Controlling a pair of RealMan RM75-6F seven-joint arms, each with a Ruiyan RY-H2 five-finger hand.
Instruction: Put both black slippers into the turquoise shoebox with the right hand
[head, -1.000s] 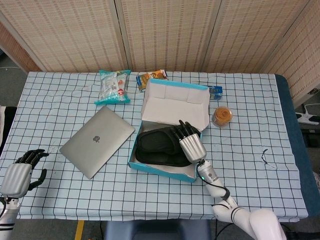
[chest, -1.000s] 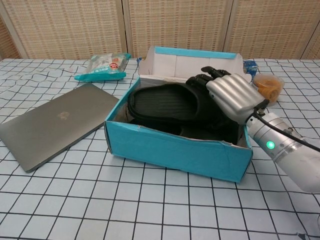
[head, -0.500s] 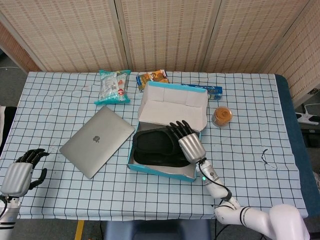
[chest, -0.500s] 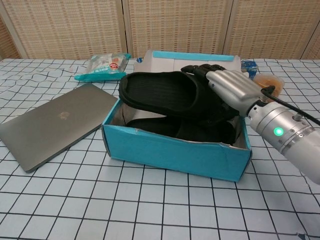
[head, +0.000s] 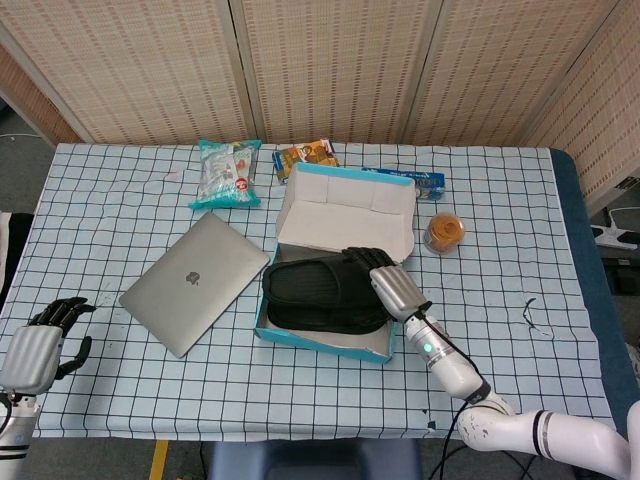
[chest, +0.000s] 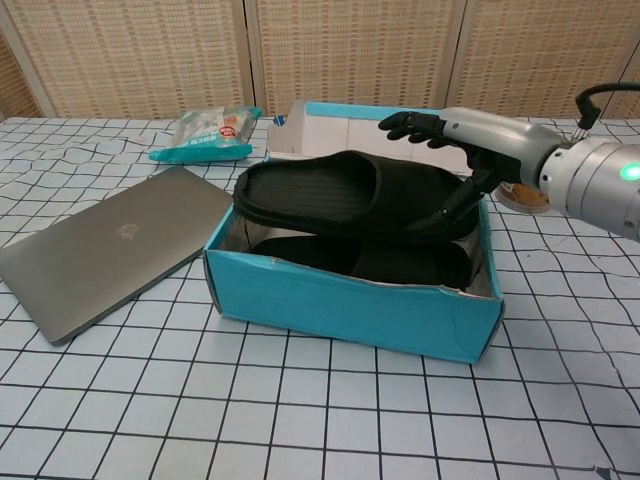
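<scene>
Black slippers: both sit at the turquoise shoebox (chest: 350, 300), which stands open near the middle of the checked tablecloth (head: 500, 200), lid flap up at the back. Lower slipper (chest: 400, 262) lies flat on the box floor. Upper slipper (chest: 340, 190) rests across the top, tilted, its heel end overhanging the box's left rim, toe end at the right wall.

Right hand (chest: 470, 135): over the right rear corner of the box, fingers stretched out above the upper slipper, thumb angled down against its toe end. Whether it actually pinches the slipper or only touches it, I cannot tell from either view.

Left hand (head: 35, 345): at the near-left table edge, well apart from the box, fingers curled in, nothing in it.

Also on the table: closed silver laptop (head: 195, 282) just left of the box; snack bag (head: 227, 172) behind it; small round container (head: 443, 232) right of the lid.
</scene>
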